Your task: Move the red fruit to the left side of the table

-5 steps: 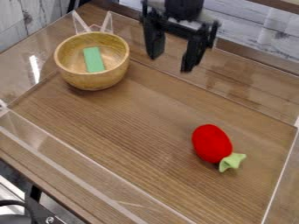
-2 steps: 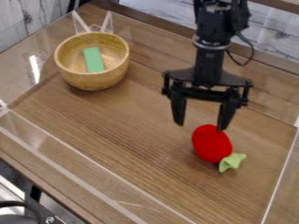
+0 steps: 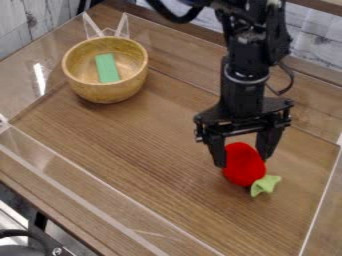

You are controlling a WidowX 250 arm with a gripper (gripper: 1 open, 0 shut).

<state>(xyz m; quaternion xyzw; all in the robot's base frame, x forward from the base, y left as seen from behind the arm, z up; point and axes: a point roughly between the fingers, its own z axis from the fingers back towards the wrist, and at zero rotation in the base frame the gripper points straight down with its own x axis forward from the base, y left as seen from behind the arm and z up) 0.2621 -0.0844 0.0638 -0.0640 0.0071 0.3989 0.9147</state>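
Since the earlier pictures the arm had travelled from the far edge near the bowl, across to the right and down, and its wrist had rolled, so that the gripper [image 3: 243, 152] now stood pointing straight down over the red fruit [image 3: 242, 164]. Its two black fingers [image 3: 218, 150] were spread wide and released, one on each side of the upper part of the fruit; nothing was clamped, and whether either finger touched the fruit could not be told. The red fruit lay on the right half of the table [image 3: 120, 150], in the same spot as in the earlier pictures, its light green leafy cap [image 3: 265, 185] pointing toward the near right corner and clear of the fingers. The upper part of the fruit was partly hidden behind the gripper. Well apart, at the far left, stood a round wooden bowl [image 3: 106, 70] with a flat green block [image 3: 106, 68] lying inside it; neither had shifted. Between the fruit and the left side of the table lay bare wood grain, with the bowl standing only in the far left corner. Low clear walls [image 3: 80, 195] edged the tabletop on the near and left sides. Behind the bowl a pale wire-like stand [image 3: 104, 25] rose at the far edge.
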